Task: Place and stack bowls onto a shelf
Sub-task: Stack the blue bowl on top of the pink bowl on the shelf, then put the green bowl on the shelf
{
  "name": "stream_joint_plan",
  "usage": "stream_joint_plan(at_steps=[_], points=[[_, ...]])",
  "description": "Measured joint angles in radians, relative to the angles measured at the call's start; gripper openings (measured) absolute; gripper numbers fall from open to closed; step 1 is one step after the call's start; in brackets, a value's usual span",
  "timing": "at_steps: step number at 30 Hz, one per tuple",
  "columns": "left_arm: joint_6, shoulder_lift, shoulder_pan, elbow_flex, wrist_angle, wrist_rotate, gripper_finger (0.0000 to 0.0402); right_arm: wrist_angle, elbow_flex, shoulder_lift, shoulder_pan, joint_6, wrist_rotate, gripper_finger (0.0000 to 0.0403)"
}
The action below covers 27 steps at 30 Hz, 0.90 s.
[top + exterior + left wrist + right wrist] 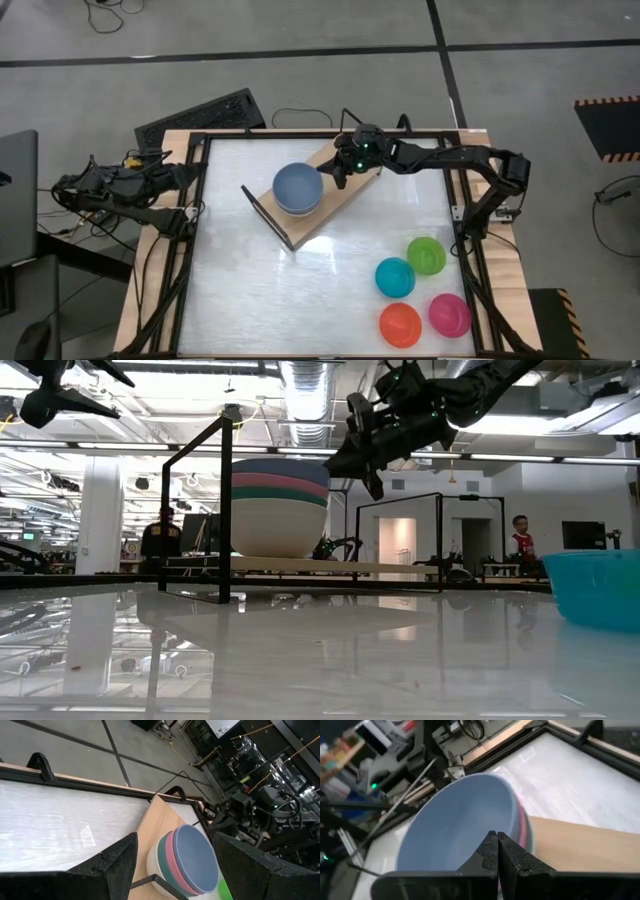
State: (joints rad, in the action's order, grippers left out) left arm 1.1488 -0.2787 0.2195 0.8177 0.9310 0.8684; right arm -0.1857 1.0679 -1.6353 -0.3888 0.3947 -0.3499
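Four large bowls [298, 188] stacked on one shelf [340, 200]; four small bowls [395, 277] loose.

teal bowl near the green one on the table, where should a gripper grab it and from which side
Grip the rim of the teal bowl, coming straight down from above with one finger inside the wall and one outside. It sits upright and open, so the thin rim is exposed. Choose the rim arc facing the table's open middle, since the green bowl and orange-red bowl crowd its other sides.
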Motion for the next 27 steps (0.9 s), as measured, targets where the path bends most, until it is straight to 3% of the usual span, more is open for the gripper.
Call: stream_joint_plan(at_steps=[4, 7, 9, 12, 17, 22, 27], points=[[-0.003, 0.000, 0.000, 0.000, 0.000, -0.004, 0.0245, 0.048, 0.000, 0.088, -0.005, 0.081, -0.107, 0.0047], [-0.034, 0.000, 0.000, 0.000, 0.000, -0.014, 0.0245, 0.280, 0.002, 0.203, 0.014, 0.096, -0.115, 0.0074], [-0.045, 0.000, 0.000, 0.000, 0.000, -0.019, 0.0245, 0.529, 0.002, 0.273, 0.030, 0.050, -0.059, 0.0088], [-0.045, 0.000, 0.000, 0.000, 0.000, -0.019, 0.0245, 0.927, 0.000, 0.378, 0.055, 0.021, 0.105, 0.0108], [-0.045, 0.000, 0.000, 0.000, 0.000, -0.024, 0.0245, 1.368, 0.000, 0.522, 0.109, 0.161, 0.306, 0.0158], [-0.061, 0.000, 0.000, 0.000, 0.006, -0.024, 0.0245, 1.542, -0.014, 0.602, 0.213, 0.375, 0.380, 0.0216], [-0.068, 0.000, 0.000, 0.000, 0.006, -0.035, 0.0245, 1.510, -0.116, 0.629, 0.331, 0.547, 0.378, 0.0238]])
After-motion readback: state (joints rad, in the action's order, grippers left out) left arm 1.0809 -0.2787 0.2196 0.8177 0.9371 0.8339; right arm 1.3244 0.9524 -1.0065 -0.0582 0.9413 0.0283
